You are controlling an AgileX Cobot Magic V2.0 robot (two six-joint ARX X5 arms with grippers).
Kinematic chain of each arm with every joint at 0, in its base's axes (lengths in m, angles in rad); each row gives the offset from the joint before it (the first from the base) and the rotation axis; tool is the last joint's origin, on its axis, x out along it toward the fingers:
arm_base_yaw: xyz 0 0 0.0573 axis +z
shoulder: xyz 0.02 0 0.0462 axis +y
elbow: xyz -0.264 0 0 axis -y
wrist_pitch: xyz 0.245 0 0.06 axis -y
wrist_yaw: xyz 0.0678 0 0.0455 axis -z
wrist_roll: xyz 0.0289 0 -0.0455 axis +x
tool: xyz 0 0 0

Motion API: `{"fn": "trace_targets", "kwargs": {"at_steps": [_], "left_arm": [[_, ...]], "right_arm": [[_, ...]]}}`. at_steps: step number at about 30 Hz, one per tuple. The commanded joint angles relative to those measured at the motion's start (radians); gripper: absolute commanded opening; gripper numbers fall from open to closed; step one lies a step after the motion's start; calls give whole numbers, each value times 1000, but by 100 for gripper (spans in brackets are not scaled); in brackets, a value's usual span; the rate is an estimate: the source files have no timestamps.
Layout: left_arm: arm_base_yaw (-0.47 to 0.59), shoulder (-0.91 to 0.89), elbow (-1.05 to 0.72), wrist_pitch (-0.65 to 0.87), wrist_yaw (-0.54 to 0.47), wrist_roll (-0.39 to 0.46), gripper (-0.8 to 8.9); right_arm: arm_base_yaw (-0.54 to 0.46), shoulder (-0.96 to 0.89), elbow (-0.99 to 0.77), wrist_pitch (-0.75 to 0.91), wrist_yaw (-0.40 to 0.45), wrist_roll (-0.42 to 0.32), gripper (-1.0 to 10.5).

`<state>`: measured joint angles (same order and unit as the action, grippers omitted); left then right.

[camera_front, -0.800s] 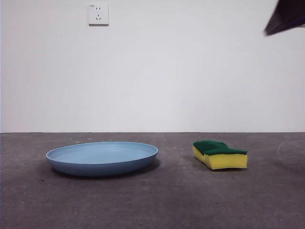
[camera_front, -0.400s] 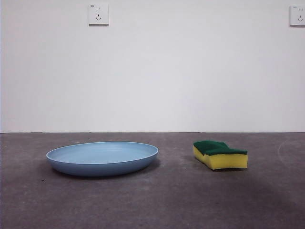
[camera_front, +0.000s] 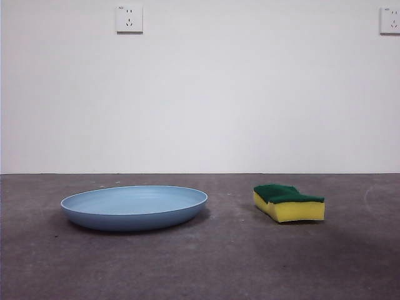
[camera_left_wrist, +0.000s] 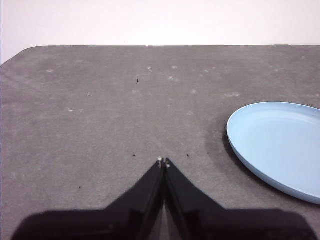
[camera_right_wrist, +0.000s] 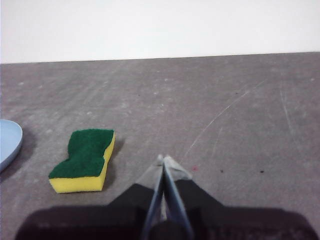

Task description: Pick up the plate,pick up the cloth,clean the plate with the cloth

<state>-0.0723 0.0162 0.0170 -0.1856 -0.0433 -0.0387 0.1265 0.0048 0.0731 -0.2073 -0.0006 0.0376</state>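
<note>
The light-blue plate (camera_front: 134,207) lies flat on the grey table (camera_front: 219,269), with the yellow-and-green sponge (camera_front: 289,202) well apart beside it, both untouched. The dark arm tip seen a second ago at the front view's top corner has gone. The left gripper (camera_left_wrist: 163,161) and right gripper (camera_right_wrist: 163,159) hover empty, jaws closed, so no pick-up has begun.

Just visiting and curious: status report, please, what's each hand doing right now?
Left hand shut, empty, beside the round light-blue plastic plate. Right hand shut, empty, near the yellow-and-green sponge. Both things flat on the table, apart, unobstructed.
</note>
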Motion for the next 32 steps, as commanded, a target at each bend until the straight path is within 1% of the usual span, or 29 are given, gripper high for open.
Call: {"fn": "trace_targets", "kwargs": {"at_steps": [1, 6, 11, 32], "left_arm": [[3, -3, -14, 5, -3, -10, -3], [3, -3, -14, 5, -3, -10, -3], [3, -3, -14, 6, -3, -10, -3], [3, -3, -14, 6, -3, -10, -3]], "right_arm": [[-1, -4, -32, 13, -1, 52, 1], [0, -4, -66, 28, -2, 85, 1], [1, -3, -67, 27, -27, 86, 1], [1, -3, -66, 27, -20, 85, 1]]}}
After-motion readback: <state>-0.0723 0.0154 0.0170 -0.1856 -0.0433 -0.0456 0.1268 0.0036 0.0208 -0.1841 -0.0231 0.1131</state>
